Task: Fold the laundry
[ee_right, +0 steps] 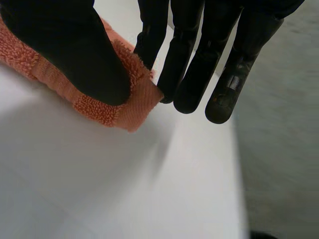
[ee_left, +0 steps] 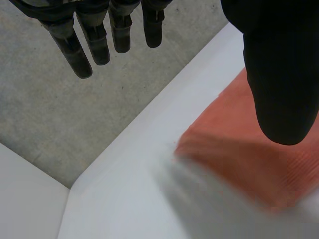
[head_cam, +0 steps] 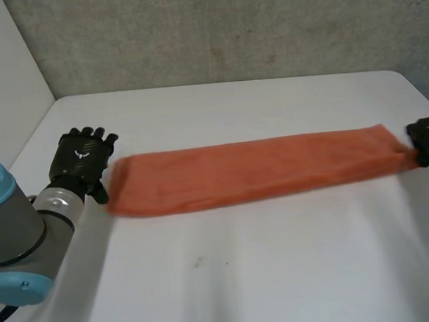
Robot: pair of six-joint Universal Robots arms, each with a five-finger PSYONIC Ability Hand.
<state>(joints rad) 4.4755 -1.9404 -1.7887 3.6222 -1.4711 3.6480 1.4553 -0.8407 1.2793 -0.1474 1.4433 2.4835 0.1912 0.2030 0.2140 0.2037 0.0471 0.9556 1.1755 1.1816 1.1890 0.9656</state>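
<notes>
An orange towel (head_cam: 252, 169), folded into a long narrow strip, lies across the white table (head_cam: 245, 277). My left hand (head_cam: 82, 159) is just off the strip's left end with its fingers straight and nothing in it. Seen from the left wrist, the thumb (ee_left: 281, 64) hovers over the towel's end (ee_left: 234, 144) while the fingers (ee_left: 99, 40) point past the table's edge. My right hand (head_cam: 428, 137) is at the strip's right end. From the right wrist, its thumb (ee_right: 75, 55) presses on the towel's corner (ee_right: 129, 109) and the fingers (ee_right: 189, 74) close against it, pinching the cloth.
A grey wall stands behind the table's far edge (head_cam: 231, 84). The right end of the towel lies close to the table's right edge (head_cam: 423, 95). Grey floor (ee_right: 284, 149) shows past that edge in the right wrist view.
</notes>
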